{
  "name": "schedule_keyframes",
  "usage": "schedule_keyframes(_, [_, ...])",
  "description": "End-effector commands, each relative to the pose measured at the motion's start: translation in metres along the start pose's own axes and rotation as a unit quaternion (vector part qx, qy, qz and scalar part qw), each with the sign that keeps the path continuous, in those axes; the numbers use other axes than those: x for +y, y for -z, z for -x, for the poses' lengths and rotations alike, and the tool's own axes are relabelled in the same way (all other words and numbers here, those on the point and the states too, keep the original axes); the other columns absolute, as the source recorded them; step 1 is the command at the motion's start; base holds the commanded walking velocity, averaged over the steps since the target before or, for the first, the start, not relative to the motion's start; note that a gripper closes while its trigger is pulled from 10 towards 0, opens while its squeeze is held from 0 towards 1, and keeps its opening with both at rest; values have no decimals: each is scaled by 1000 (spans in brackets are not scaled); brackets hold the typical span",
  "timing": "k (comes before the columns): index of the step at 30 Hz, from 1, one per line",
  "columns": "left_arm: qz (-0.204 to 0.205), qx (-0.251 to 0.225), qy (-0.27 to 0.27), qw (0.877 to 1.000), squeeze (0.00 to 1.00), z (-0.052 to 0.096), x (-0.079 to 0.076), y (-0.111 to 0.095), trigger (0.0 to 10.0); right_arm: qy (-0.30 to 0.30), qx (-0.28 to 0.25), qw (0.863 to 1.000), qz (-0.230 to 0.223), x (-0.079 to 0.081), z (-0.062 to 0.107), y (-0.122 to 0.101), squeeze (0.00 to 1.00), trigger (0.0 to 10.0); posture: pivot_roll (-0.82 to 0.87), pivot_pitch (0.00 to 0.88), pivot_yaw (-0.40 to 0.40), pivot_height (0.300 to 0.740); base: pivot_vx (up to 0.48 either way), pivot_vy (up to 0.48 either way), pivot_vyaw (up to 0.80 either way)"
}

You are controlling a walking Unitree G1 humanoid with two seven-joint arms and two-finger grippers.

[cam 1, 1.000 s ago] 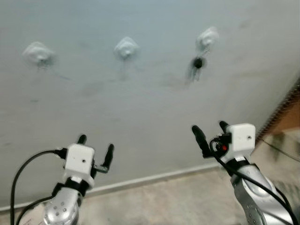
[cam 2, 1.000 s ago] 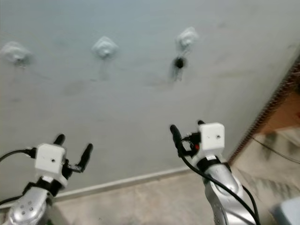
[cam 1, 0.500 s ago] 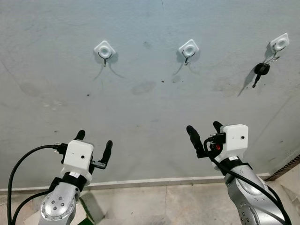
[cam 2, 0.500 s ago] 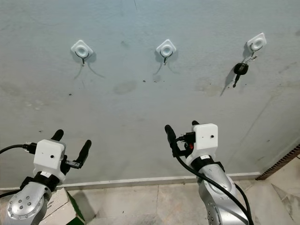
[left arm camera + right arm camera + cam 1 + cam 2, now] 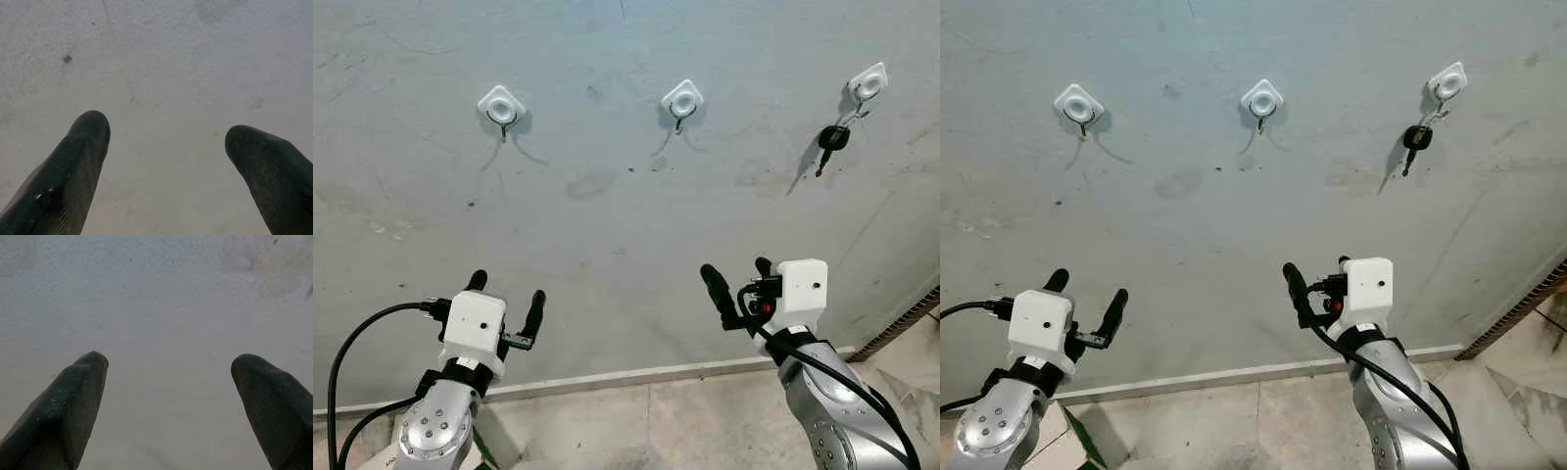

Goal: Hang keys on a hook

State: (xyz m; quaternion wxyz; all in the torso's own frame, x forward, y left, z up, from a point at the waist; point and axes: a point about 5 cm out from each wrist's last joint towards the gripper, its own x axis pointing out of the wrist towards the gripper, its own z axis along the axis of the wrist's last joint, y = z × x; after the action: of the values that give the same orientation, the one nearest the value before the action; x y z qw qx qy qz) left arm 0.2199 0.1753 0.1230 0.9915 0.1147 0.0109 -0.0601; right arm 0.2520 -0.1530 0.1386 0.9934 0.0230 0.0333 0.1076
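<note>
Three white hooks sit in a row on the grey wall: the left hook (image 5: 501,103), the middle hook (image 5: 682,100) and the right hook (image 5: 868,82). A black-headed key (image 5: 829,140) hangs from the right hook; the other two hooks are bare. My left gripper (image 5: 507,289) is raised low on the left, open and holding nothing. My right gripper (image 5: 734,276) is raised low on the right, open and empty, well below and to the left of the hanging key. Both wrist views look past spread black fingertips (image 5: 88,132) (image 5: 85,369) at bare wall.
The wall meets a tiled floor (image 5: 666,431) at a pale skirting strip (image 5: 636,375). A brown ribbed edge (image 5: 901,328) runs down at the far right. A green and white object (image 5: 1072,441) lies on the floor by my left arm.
The whole view has shifted: the hooks and key now sit a little further left and higher, and more floor shows at the right. Both grippers stay open in the same pose.
</note>
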Motion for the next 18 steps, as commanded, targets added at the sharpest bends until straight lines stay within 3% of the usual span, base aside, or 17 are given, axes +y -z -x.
schedule_keyframes(1, [-6, 3, -5, 1000, 0, -2, 2, 2, 10000, -8, -11, 1000, 3, 1, 0, -3, 0, 10000, 46, 63, 30, 740, 0, 0, 0])
schedule_keyframes(9, [-18, 6, -15, 1000, 0, -9, 8, 6, 10000, -12, -12, 1000, 19, 2, 0, -4, 0, 10000, 37, 60, 29, 740, 0, 0, 0])
schedule_keyframes(12, [-18, 10, -19, 1000, 0, -13, 13, 10, 10000, -1, -20, 998, 54, 3, -1, -7, 0, 10000, 35, 56, 30, 740, 0, 0, 0])
schedule_keyframes(15, [-17, 16, -24, 999, 0, -17, 18, 14, 10000, -32, -11, 998, 46, 7, 0, -6, 0, 10000, 32, 50, 29, 740, 0, 0, 0])
schedule_keyframes(17, [-20, 9, -17, 1000, 0, -22, 22, 10, 10000, -31, -10, 999, 1, 2, 0, -6, 0, 10000, 32, 48, 29, 740, 0, 0, 0])
schedule_keyframes(18, [-17, 6, -16, 1000, 0, -23, 22, 8, 10000, -29, -12, 1000, 4, 1, 0, -7, 0, 10000, 32, 48, 29, 740, 0, 0, 0])
